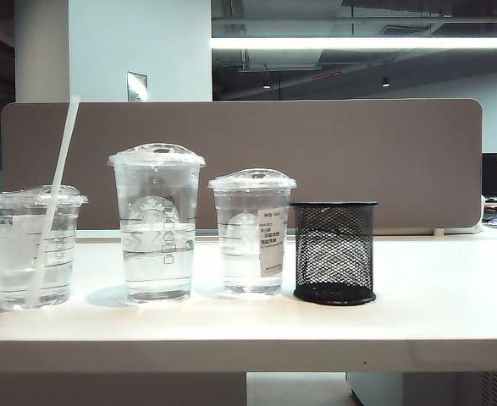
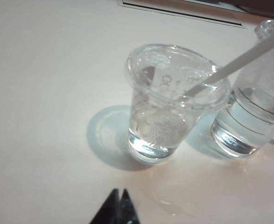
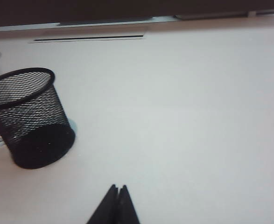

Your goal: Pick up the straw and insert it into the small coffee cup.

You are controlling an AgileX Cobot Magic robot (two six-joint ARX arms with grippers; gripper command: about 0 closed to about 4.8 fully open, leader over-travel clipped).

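White straw (image 1: pixel 59 178), clear small coffee cup (image 1: pixel 35 249), black mesh holder (image 1: pixel 334 252), white table (image 1: pixel 434 288).

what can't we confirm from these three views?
- Exterior view: neither arm in frame.
- Left gripper, right gripper: only tips show, jaws together; the rest is cut off by the frame edge.
- Medium cup's sticker: print too small.
- Mesh holder: inside too dark to see.

Straw (image 1: pixel 55 186) stands tilted in the small coffee cup (image 1: pixel 33 249)
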